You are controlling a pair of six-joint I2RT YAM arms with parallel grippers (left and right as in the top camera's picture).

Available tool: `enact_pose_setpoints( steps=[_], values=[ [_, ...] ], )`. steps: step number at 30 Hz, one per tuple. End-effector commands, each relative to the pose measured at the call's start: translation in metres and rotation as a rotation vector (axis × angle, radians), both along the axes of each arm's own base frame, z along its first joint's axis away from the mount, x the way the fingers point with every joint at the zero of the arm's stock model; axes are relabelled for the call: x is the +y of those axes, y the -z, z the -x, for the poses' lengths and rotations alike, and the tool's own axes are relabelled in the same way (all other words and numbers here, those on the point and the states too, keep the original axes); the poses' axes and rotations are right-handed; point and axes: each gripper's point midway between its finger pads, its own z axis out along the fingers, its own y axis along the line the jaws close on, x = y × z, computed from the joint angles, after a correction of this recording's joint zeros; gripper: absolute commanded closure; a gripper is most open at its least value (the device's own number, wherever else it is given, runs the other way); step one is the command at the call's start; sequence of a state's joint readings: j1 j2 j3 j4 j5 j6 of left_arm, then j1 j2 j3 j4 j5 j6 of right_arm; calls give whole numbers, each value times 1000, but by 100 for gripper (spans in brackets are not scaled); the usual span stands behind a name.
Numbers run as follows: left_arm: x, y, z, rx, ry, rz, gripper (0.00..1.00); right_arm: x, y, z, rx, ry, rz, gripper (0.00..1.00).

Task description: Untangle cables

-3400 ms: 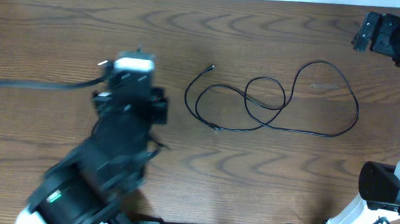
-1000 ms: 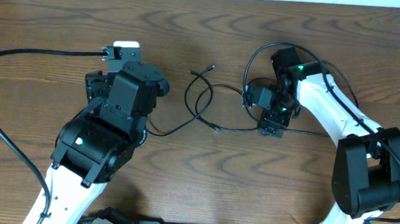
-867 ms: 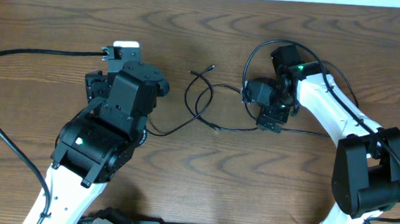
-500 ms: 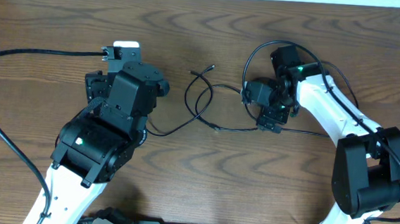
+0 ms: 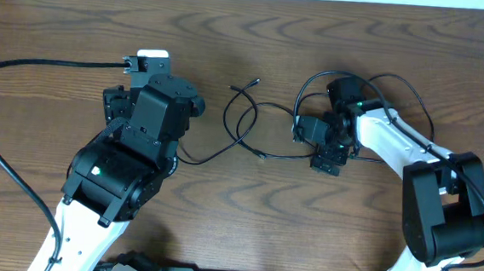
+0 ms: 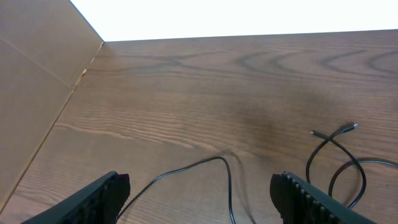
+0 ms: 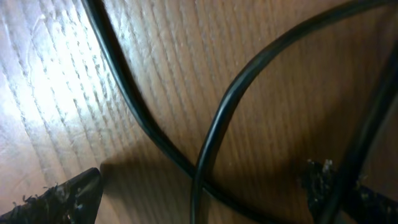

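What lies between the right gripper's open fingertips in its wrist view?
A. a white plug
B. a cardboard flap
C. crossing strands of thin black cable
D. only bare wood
C: thin black cable strands cross on the brown wooden table between the right gripper's spread fingertips.

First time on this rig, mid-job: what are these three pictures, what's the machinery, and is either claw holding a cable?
Two robot arms work at a wooden table. The wide picture looks down from above; the other two come from a camera on each wrist, its own fingers at the bottom corners. Thin black cables lie in loose crossing loops mid-table. The right gripper is open, low over crossing strands. The left gripper is open too, a strand lying on the table well below its fingers. Nothing is held.
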State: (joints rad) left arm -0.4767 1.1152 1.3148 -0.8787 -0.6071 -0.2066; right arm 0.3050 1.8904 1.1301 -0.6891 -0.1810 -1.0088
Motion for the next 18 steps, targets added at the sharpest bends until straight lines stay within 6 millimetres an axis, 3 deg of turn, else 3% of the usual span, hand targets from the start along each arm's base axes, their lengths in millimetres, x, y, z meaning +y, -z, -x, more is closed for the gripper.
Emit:
enact_pose_setpoints(
  steps=[1, 4, 5, 6, 8, 9, 10, 18],
  values=[
    [2, -5, 0, -13, -8, 6, 22, -4, 15, 16, 33, -2, 5, 1],
    [2, -5, 0, -13, -7, 6, 22, -4, 22, 21, 36, -3, -2, 1],
    [2, -5, 0, -13, -8, 6, 22, -4, 23, 22, 38, -3, -5, 11],
    [2, -5, 0, -13, -8, 6, 22, -5, 24, 24, 39, -4, -4, 26],
    [2, -5, 0, -13, -8, 6, 22, -5, 25, 24, 38, -3, -5, 74],
    [2, -5, 0, -13, -8, 6, 22, -5, 25, 23, 36, -3, -5, 91],
    [2, -5, 0, -13, -8, 6, 22, -5, 25, 23, 36, -3, -5, 98],
    [2, -5, 0, -13, -7, 6, 22, -5, 25, 23, 39, 5, -6, 99]
  ],
)
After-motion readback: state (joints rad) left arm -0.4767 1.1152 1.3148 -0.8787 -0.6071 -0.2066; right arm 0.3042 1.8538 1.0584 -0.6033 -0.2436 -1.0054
